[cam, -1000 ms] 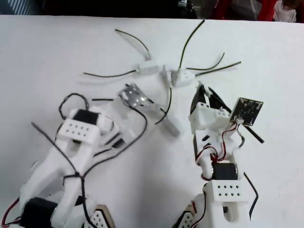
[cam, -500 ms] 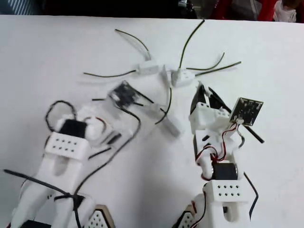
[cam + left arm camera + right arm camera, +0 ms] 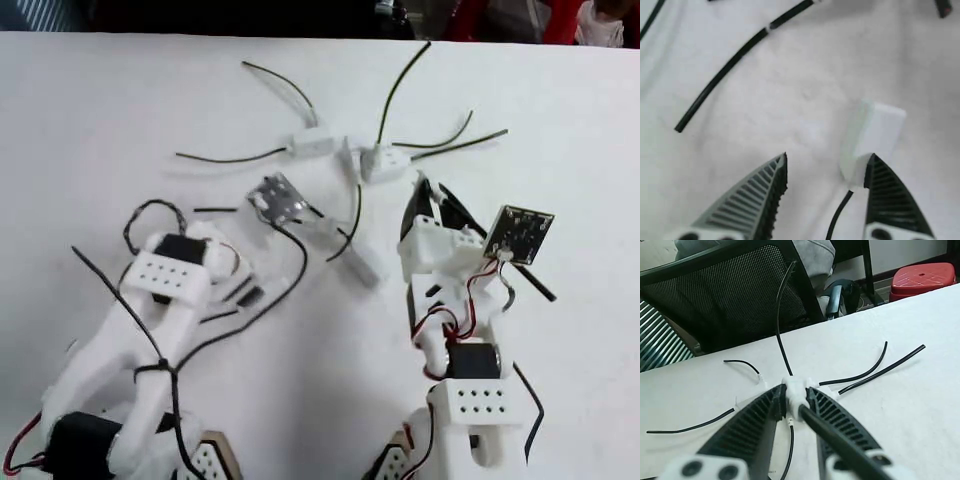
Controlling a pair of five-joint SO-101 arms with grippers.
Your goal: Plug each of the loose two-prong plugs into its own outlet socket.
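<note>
You are working in what looks like an office or a small lab room. Behind your white table [image 3: 900,405] stands a black mesh office chair [image 3: 740,295], and a red plastic stool [image 3: 922,277] sits near a pale wall [image 3: 905,250]. One arm carries a bare circuit board [image 3: 520,233] with open wiring.

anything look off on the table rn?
Minor only: the white plug lies off-centre in the open left gripper, at the tip of one of its fingers rather than midway between them. Loose black wires sprawl in all directions over the table. Nothing looks damaged or spilled.
</note>
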